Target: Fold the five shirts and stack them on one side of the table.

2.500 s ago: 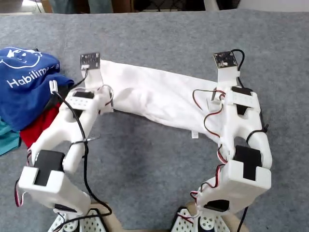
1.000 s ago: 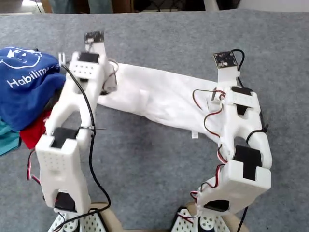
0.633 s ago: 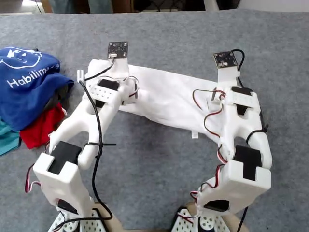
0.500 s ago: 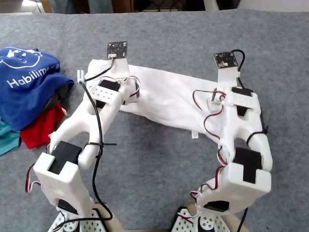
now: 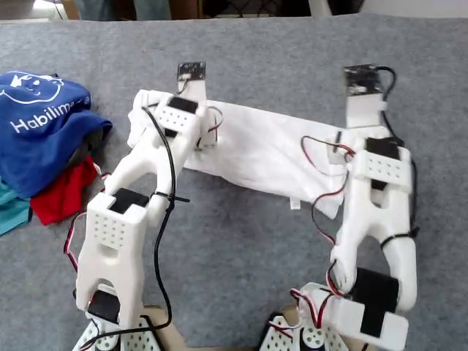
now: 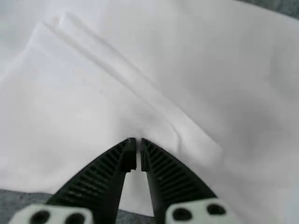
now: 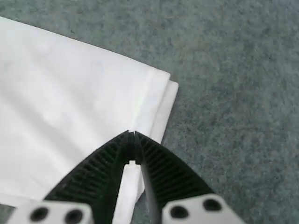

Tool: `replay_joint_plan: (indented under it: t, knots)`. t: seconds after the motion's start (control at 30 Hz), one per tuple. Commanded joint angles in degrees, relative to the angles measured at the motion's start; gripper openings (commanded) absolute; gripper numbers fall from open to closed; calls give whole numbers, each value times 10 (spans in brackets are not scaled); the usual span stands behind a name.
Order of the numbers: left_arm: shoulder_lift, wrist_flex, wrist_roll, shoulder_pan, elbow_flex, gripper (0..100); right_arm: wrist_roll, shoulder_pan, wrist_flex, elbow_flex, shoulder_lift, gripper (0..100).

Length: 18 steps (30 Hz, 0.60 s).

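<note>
The white shirt (image 5: 256, 150) lies spread across the grey desk (image 5: 234, 248). The left pincer (image 6: 138, 142) sits closed over its folded end and the right pincer (image 7: 131, 135) closed at its opposite hem; I cannot tell if either grips cloth.

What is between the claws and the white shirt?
Nothing that can be seen. The left claw and the right claw both sit right over the white shirt, with bare cloth at their tips.
</note>
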Motion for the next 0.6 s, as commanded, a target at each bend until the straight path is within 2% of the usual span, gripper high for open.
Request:
replay_joint_plan:
  t: [0.0, 0.1, 0.17, 0.27, 0.4, 0.47, 0.57]
  knots:
    - [-18, 91, -47, 7, -141, 40, -9, 45, 40, -41, -27, 18]
    - [-19, 155, -47, 31, -165, 32, -8, 64, 68, -44, -27, 18]
    - [-19, 164, -33, 50, -138, 32, -8, 74, 81, -43, -27, 18]
    - [-18, 113, -16, 53, -71, 32, -4, 76, 87, -43, -27, 18]
    - [3, -10, -18, 58, 42, 36, -4, 72, 87, -45, -8, 18]
    - [11, -15, -16, 65, 51, 36, -6, 72, 86, -47, 15, 18]
    - [18, 30, -18, 66, 20, 36, -9, 66, 84, -59, 61, 18]
